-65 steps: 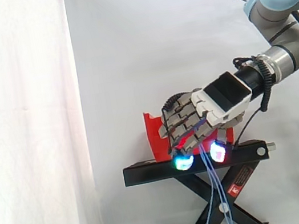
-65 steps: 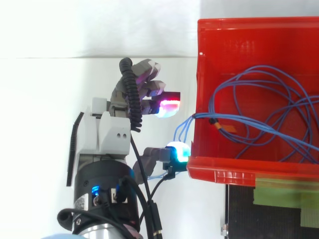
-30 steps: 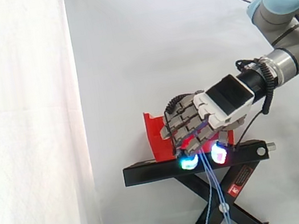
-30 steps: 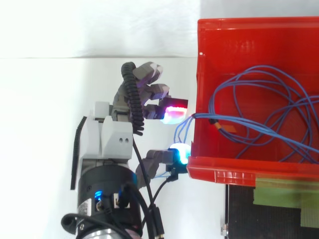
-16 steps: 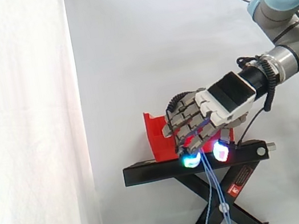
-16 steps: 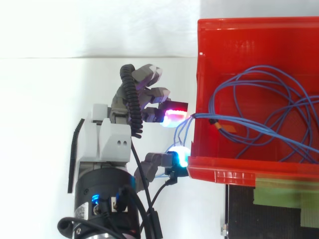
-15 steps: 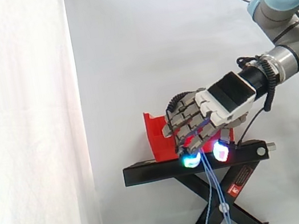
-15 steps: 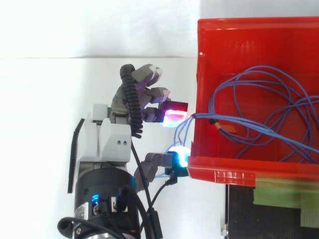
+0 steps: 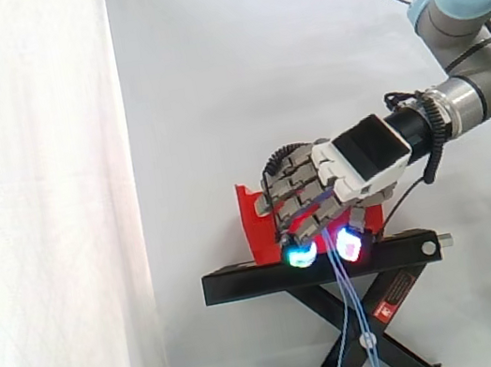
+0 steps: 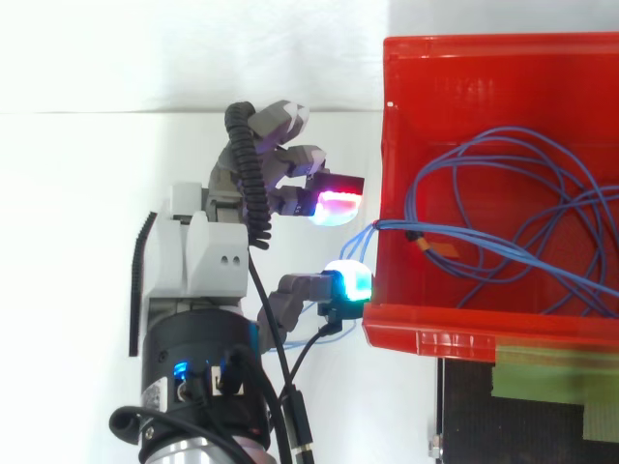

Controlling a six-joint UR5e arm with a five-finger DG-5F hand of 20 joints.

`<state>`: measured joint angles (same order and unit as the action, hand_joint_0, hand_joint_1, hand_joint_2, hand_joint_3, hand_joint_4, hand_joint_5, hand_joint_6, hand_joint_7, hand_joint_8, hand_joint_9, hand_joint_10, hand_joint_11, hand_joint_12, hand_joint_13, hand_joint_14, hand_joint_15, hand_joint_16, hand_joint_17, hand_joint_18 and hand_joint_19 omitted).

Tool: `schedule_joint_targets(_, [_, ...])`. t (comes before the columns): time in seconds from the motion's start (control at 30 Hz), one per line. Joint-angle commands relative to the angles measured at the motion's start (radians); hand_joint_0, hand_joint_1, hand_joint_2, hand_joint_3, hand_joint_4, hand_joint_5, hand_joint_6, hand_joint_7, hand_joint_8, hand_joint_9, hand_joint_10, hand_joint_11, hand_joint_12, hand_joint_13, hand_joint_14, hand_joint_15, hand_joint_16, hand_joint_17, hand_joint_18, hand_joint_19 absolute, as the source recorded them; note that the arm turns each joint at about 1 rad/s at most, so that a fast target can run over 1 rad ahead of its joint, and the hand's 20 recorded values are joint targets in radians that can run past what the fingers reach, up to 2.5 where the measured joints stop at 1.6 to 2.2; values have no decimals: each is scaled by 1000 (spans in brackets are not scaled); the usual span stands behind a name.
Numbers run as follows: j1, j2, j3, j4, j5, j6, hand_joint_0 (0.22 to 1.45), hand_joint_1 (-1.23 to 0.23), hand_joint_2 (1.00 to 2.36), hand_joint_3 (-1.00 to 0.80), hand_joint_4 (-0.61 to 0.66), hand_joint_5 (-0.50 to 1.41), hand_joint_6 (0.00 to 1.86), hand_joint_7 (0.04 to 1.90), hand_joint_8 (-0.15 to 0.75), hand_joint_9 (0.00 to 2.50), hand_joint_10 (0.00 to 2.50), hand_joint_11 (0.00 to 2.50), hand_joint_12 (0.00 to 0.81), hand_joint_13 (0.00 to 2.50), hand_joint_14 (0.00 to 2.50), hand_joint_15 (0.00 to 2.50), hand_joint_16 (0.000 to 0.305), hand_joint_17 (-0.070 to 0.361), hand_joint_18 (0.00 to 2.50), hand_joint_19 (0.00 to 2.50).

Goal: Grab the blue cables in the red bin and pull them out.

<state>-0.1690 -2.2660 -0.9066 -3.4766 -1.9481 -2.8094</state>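
Outside red bin [image 10: 435, 334] — hand [image 10: 198, 266] | blue cables [image 10: 464, 242] (draped over rim) | grasp: cannot tell

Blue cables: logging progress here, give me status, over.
Hand beside red bin, outside it; grip unclear. Blue cables mostly coiled in bin, few strands draped over its wall, hanging down past black stand. No obstruction seen.
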Motion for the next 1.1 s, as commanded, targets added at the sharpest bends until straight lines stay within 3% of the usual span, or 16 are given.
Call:
schedule_joint_targets(0.0, [0,0,-3,11,0,0,830,-999,1000,-1000,98,747,131,773,250,746,19,636,353,531,13,338,48,107,460,421])
schedule_joint_targets(0.57, [8,-1,-6,11,2,2,841,-1000,1000,-1000,82,745,279,734,250,759,19,633,350,535,14,330,47,107,471,414])
schedule_joint_targets(0.67, [10,0,-6,11,2,2,844,-1003,1000,-1000,77,759,258,743,248,761,19,636,350,536,13,332,47,106,471,413])
schedule_joint_targets(0.73, [10,0,-6,11,2,3,843,-1003,1000,-1000,82,792,65,809,244,755,21,631,349,535,13,337,47,106,468,414])
schedule_joint_targets(1.07, [14,-1,-28,13,0,3,838,-1004,1000,-1000,89,803,0,824,245,750,21,629,351,535,13,336,47,106,465,413])
